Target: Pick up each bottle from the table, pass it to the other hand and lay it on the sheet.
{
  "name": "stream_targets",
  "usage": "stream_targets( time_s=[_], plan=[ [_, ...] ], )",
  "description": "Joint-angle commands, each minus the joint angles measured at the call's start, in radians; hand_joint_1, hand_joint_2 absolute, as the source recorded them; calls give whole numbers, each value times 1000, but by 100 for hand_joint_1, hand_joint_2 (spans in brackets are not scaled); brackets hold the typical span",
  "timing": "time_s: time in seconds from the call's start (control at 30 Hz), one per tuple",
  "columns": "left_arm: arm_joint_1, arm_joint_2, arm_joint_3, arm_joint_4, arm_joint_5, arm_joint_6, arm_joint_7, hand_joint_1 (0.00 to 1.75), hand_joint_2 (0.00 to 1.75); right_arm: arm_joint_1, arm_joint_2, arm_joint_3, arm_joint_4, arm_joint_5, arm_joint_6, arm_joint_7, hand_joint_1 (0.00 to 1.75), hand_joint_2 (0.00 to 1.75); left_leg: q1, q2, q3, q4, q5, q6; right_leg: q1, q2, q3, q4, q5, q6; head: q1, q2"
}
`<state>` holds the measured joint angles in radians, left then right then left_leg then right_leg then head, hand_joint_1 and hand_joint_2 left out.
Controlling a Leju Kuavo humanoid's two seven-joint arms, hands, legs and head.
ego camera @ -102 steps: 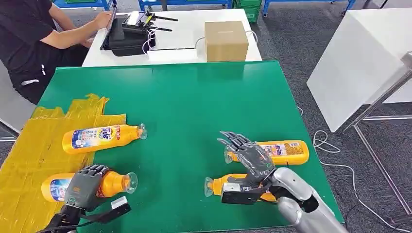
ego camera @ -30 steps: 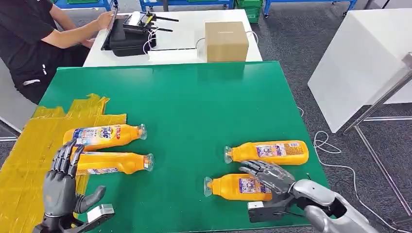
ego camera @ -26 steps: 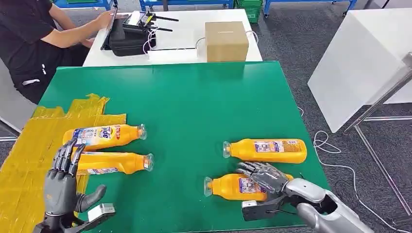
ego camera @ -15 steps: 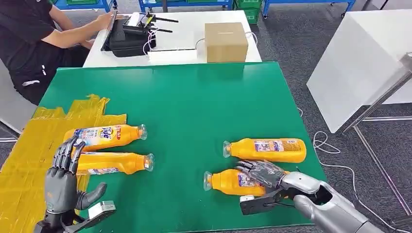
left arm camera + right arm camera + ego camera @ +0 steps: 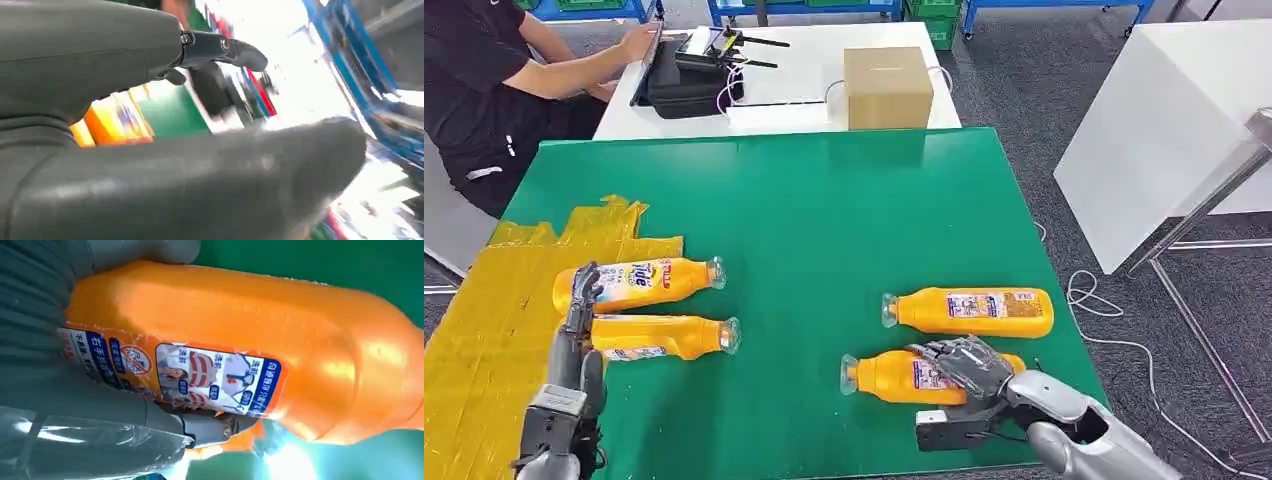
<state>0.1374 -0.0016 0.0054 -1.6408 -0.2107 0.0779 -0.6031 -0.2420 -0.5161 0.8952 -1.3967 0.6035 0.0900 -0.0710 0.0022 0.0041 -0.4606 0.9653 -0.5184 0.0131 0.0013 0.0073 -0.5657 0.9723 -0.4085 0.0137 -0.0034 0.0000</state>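
Four orange bottles lie on the green table (image 5: 824,200). Two lie at the left with their bases on the yellow sheet (image 5: 484,330): the farther one (image 5: 639,283) and the nearer one (image 5: 664,336). My left hand (image 5: 579,320) stands edge-on beside them, fingers straight, holding nothing; in the left wrist view that hand (image 5: 150,150) has an orange bottle (image 5: 115,120) beyond it. At the right, one bottle (image 5: 969,311) lies free. My right hand (image 5: 969,365) curls over the near bottle (image 5: 894,377), which lies on the table. In the right wrist view, thumb and fingers (image 5: 200,427) clasp that bottle (image 5: 240,340).
A cardboard box (image 5: 887,87) and a black case (image 5: 686,70) sit on the white table behind. A person (image 5: 484,70) sits at the back left. Another white table (image 5: 1164,120) stands to the right, with cables (image 5: 1094,295) on the floor.
The left hand laid its bottle beside the first one, let go, and has now turned edge-on. The right hand came down and closed round the near right bottle, nudging it slightly left.
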Motion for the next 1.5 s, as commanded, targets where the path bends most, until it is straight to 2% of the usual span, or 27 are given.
stream_targets(
  time_s=[0.03, 0.1, 0.23, 0.5, 0.6, 0.7, 0.87, 1.5],
  plan=[
    [66, -108, 113, -70, 223, -294, 24, 0, 175, 204, 245, -327, -169, -131, -39, -140, 175, 175, 2, 0, 1, -1, -1, -1, 2, 0, 1, -2, 0, 0, 0, 0],
    [70, -127, 122, -65, 287, -355, 37, 0, 175, 177, 285, -355, -169, -149, -19, -141, 175, 175, 1, 4, 0, -1, -2, -1, 1, 4, -2, -1, 0, 0, 0, 0],
    [73, -165, 96, -81, 361, -413, 41, 0, 175, 142, 336, -385, -159, -184, -1, -151, 175, 175, 1, 1, -5, 0, -1, 0, 0, 2, -6, 0, 1, 0, -1, 0],
    [75, -179, 75, -85, 390, -426, 50, 0, 175, 130, 354, -384, -139, -184, -1, -150, 175, 175, 1, 0, -3, -1, 0, 1, 0, 0, -3, -1, 0, 1, 0, 0],
    [72, -200, 13, -86, 347, -401, 55, 0, 175, 81, 398, -369, -86, -183, 3, -145, 175, 175, 0, 0, -4, 0, 1, 1, -1, 0, -4, 0, 0, 1, 0, 0],
    [45, -177, -67, -34, 347, -373, 67, 0, 175, 9, 441, -351, -12, -195, 3, -134, 175, 175, 1, 1, -5, 0, 1, 0, 0, 1, -5, -1, 1, 1, 0, 0],
    [-2, -164, -104, 55, 390, -398, 87, 0, 175, -117, 525, -309, 120, -199, 6, -108, 175, 175, -1, 1, -4, -1, 2, 0, -2, 2, -5, -1, 1, 0, 0, 0],
    [2, -162, -102, 45, 395, -399, 89, 0, 175, -111, 517, -304, 114, -199, 3, -106, 175, 175, 0, -2, -5, -1, 1, 0, -2, -1, -6, 0, 0, 0, 0, 0]
  ],
)
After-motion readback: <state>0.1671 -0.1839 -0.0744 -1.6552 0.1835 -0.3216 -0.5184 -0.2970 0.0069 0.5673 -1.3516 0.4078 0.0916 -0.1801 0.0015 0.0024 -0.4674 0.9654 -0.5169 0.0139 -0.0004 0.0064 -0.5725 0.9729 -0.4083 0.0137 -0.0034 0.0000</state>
